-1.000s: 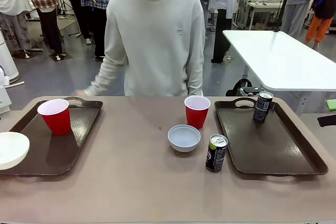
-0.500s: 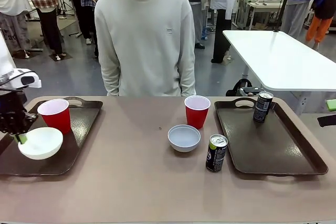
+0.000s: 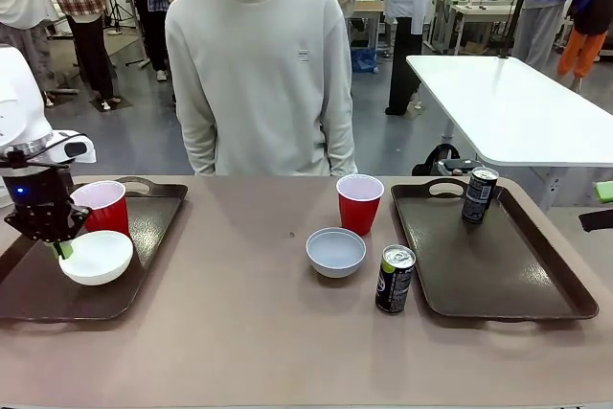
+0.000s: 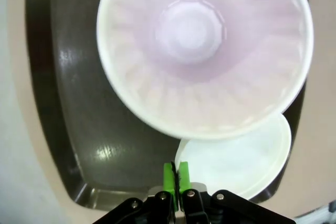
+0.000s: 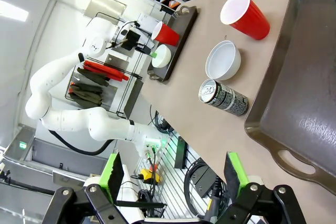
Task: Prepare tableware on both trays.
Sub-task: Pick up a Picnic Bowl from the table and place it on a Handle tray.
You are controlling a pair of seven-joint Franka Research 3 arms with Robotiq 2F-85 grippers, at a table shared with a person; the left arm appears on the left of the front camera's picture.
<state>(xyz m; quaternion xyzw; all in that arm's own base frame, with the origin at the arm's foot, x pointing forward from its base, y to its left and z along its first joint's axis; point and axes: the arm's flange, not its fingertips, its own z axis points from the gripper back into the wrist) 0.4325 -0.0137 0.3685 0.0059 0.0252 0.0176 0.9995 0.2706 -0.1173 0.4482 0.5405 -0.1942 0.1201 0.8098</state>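
The left gripper (image 3: 63, 249) is pinched tight on the near-left rim of the cream-white bowl (image 3: 96, 256), which sits mouth up and about level over the left tray (image 3: 148, 237). Whether it touches the tray floor I cannot tell. Just behind it on that tray stands a red cup (image 3: 103, 206), mouth up. Both trays lie with their long axes running from the robot toward the person. On the bare table between them are a second red cup (image 3: 359, 203), the grey-white bowl (image 3: 336, 252) and a drink can (image 3: 395, 279) — all upright. Another can (image 3: 479, 195) stands on end at the right tray's (image 3: 498, 265) far edge, just right of the handle. The right gripper (image 5: 173, 161) hangs spread wide, empty.
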